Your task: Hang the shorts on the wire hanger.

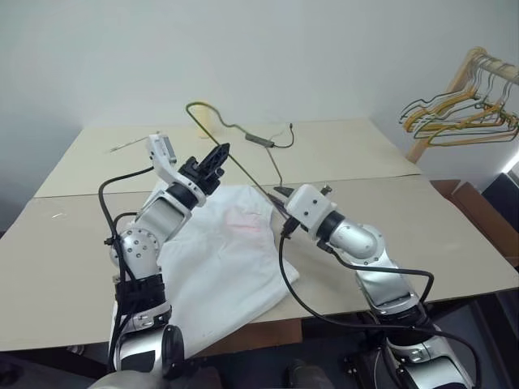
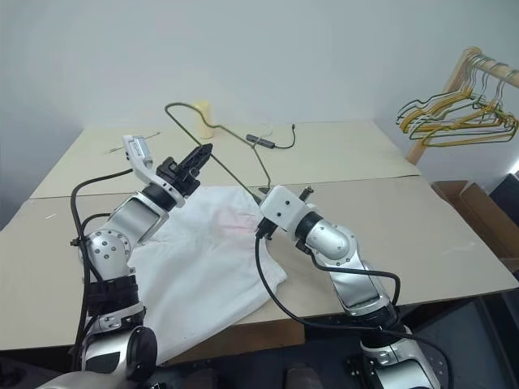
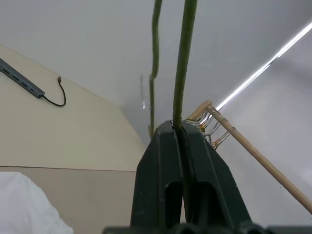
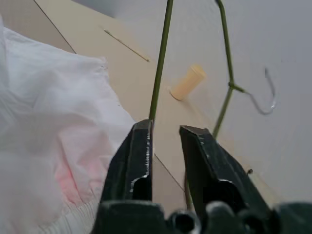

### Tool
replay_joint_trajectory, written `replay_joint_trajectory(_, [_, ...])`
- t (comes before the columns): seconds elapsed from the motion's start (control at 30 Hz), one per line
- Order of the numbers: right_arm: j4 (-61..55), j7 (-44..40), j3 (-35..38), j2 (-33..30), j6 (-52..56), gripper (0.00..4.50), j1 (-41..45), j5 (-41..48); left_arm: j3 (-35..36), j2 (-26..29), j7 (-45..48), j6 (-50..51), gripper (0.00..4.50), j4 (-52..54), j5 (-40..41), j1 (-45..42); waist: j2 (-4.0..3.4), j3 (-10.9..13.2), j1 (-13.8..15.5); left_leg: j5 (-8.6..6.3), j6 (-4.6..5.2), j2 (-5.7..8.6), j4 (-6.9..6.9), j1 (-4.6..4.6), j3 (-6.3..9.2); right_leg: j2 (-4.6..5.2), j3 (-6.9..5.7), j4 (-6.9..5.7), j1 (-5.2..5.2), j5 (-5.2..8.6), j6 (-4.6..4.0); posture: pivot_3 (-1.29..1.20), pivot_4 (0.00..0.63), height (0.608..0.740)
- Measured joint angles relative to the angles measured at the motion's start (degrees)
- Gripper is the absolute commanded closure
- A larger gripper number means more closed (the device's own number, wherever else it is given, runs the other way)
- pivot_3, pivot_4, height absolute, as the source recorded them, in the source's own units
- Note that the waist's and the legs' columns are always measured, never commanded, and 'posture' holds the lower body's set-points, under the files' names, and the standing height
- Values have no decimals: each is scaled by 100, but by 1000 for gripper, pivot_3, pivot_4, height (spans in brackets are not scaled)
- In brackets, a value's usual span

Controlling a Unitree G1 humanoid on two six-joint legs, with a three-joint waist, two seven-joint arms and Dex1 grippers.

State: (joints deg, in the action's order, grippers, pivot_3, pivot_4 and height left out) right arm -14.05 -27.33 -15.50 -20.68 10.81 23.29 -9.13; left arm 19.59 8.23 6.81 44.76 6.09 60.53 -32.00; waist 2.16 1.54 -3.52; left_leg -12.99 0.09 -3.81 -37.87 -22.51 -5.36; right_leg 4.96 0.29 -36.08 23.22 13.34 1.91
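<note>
Now we see the left gripper (image 3: 178,127) pinching the wire hanger (image 1: 243,166), holding it raised over the shorts (image 1: 231,259) that lie spread on the bench (image 1: 454,235). Beside the shorts, our right gripper (image 4: 165,127) stands parted, the hanger's wire against one finger.

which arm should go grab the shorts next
Right, probably. The left gripper is shut on the wire hanger, holding it up. The right gripper has its jaws apart, nothing clamped, right beside the shorts.
</note>
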Motion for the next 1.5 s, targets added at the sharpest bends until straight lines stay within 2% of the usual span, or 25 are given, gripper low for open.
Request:
replay_joint_trajectory(0.17, [-73, -343, -9, -167, -90, 520, -55, 80, -501, 552, 748, -510, 4500, 2, -872, 121, -1, 0, -18, 0, 0, -1, 1, 0, 0, 0, -2, 0, 0, 1, -1, -30, 0, 740])
replay_joint_trajectory(0.23, [-245, -578, 78, -198, 55, 47, -171, 393, -488, 813, 1181, -597, 4500, -89, -930, 124, -1, 1, -25, 0, 0, -2, 1, -2, 0, 0, -4, 1, 2, 1, -1, -27, 0, 740])
replay_joint_trajectory(0.33, [-539, -1227, 548, -267, 1260, 47, -132, 1707, -428, 1264, 2160, -703, 4500, -286, -847, 121, -2, 2, -35, 0, 0, -4, 1, -4, 1, 0, -5, 1, 2, 0, -2, -25, 0, 740])
replay_joint_trajectory(0.5, [-348, -2429, 1678, -1159, 4017, 47, 502, 4283, 45, 2300, 4556, -534, 4500, -590, -108, 79, -6, 18, -56, 0, 0, -9, 3, -6, 3, 3, -14, 2, 7, 6, -17, -29, 0, 740])
replay_joint_trajectory(0.57, [47, -2789, 1852, -1450, 4992, 47, 910, 5008, 88, 2656, 5517, -363, 4500, -739, 175, -39, -7, 19, -47, -1, 0, -13, 4, -4, 9, 2, -23, -1, 6, 11, -26, -32, 0, 740])
replay_joint_trajectory(0.67, [329, -3243, 1824, -1563, 5510, 47, 979, 5564, 98, 2886, 6269, -306, 4500, -1058, 250, -246, -9, 20, -13, -1, 0, -13, 6, -5, 20, 1, -36, -1, 1, 15, -25, -35, 0, 740])
replay_joint_trajectory(0.8, [490, -3335, 1627, -1487, 5640, 47, 985, 5715, 111, 2827, 6600, -316, 4500, -1428, 250, -401, -10, 21, -10, 0, 0, -11, 5, -19, 22, 2, -35, 2, 6, 11, -15, -38, 0, 740])
replay_joint_trajectory(0.93, [468, -3122, 1340, -1060, 5618, 47, 985, 5708, 164, 2596, 6573, -311, 4500, -1484, 289, -557, -10, 21, -22, 0, 1, -10, 4, -41, 26, 1, -36, -1, 26, 9, -12, -37, 0, 740])
replay_joint_trajectory(1.13, [503, -2821, 1335, -564, 5624, 47, 1187, 5789, 177, 2419, 6521, -235, 4500, -1441, 301, -568, -10, 21, -32, 0, 1, -9, 4, -48, 27, 1, -36, -2, 33, 8, -10, -33, 0, 740])
replay_joint_trajectory(1.5, [631, -2707, 1364, -425, 5671, 47, 1454, 5967, 194, 2285, 6435, -114, 4500, -1411, 437, -568, -10, 21, -35, 0, 1, -10, 3, -49, 29, 0, -37, -3, 33, 8, -10, -41, 0, 740])
